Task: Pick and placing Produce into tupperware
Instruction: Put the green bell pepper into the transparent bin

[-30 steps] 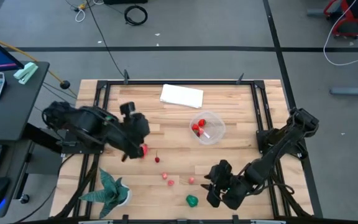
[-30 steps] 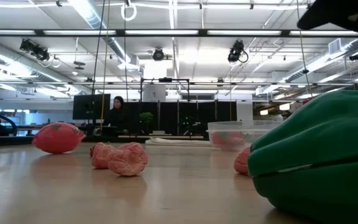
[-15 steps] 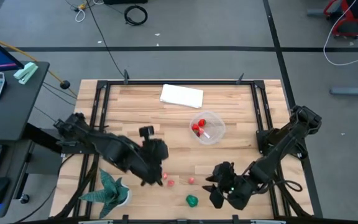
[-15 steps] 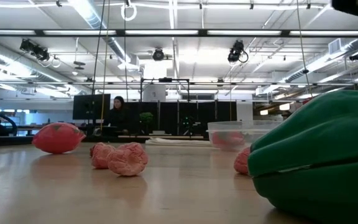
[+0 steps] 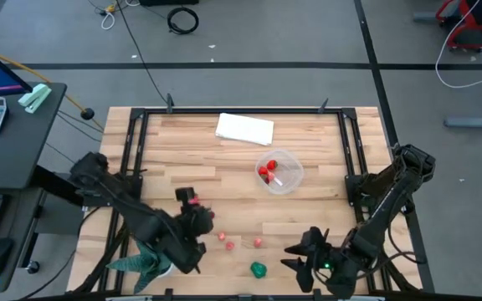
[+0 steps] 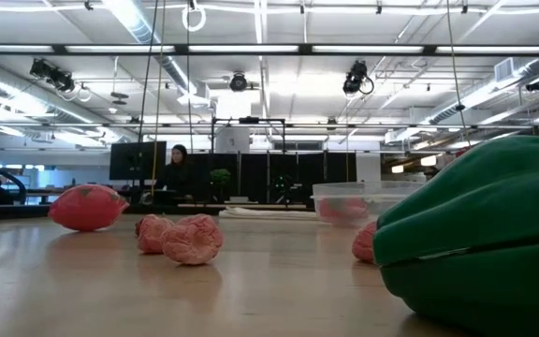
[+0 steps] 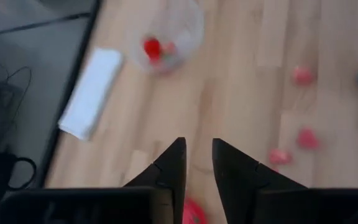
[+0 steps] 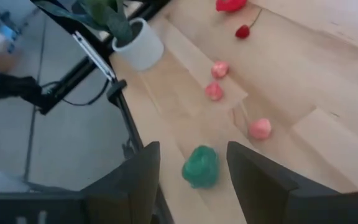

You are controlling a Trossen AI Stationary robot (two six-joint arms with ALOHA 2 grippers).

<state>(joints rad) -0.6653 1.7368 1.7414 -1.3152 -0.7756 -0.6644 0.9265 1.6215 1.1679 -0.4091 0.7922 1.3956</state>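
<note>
The tupperware (image 5: 279,171), a clear round tub, stands mid-table with red produce (image 5: 265,173) inside. Loose produce lies toward the near edge: a red piece (image 5: 193,201), a cherry (image 5: 211,215), pink pieces (image 5: 225,242) (image 5: 258,242) and a green one (image 5: 258,269). My left gripper (image 7: 197,158) hovers above the red piece (image 7: 192,214), fingers a narrow gap apart, nothing between them. My right gripper (image 8: 192,149) is open near the front edge, right of the green piece (image 8: 201,167) and apart from it.
A spiky potted plant (image 5: 146,256) stands at the near left corner, close under my left arm. A folded white cloth (image 5: 244,129) lies at the far side. The black frame rail (image 5: 354,159) borders the table. The green piece (image 6: 475,248) fills the low view's right.
My left arm has swung from the table's left middle toward the near edge and come lower, ending over the red piece and the cherry. My right gripper has drifted a little toward the near right corner and rolled. No produce has moved.
</note>
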